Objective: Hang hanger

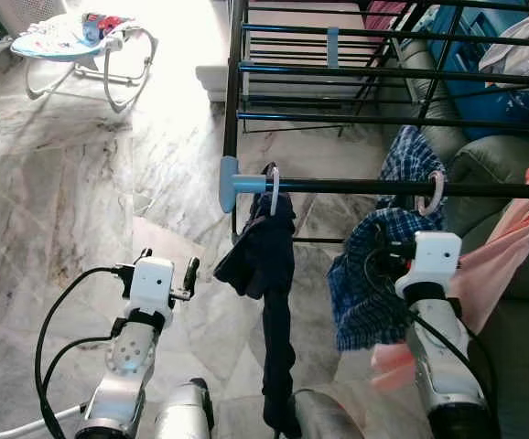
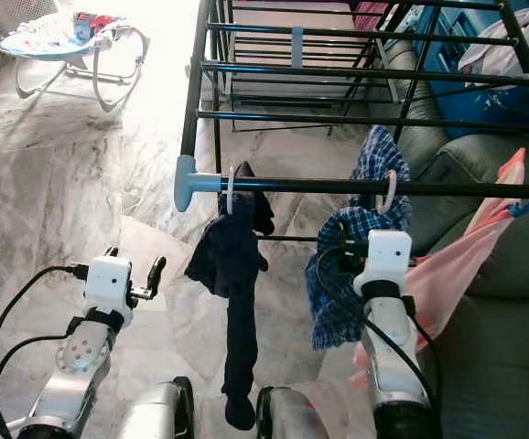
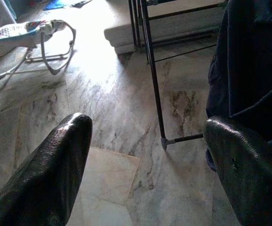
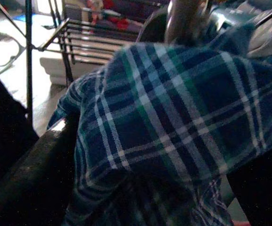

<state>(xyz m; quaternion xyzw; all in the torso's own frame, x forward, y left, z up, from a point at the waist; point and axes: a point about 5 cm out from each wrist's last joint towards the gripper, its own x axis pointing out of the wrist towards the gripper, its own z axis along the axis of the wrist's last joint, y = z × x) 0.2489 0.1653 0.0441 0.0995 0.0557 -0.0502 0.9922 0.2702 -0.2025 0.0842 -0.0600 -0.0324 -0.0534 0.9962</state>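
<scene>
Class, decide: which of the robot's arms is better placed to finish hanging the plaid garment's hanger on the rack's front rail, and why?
Right. The right gripper is at the blue plaid garment, directly below its pink hanger hook on the black front rail. The left gripper hangs open over the marble floor.

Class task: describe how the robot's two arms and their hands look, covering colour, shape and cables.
Both arms are silver metal with white box-shaped wrist housings. The left hand and the right hand each have two long black fingers. Black cables loop along each forearm.
</scene>
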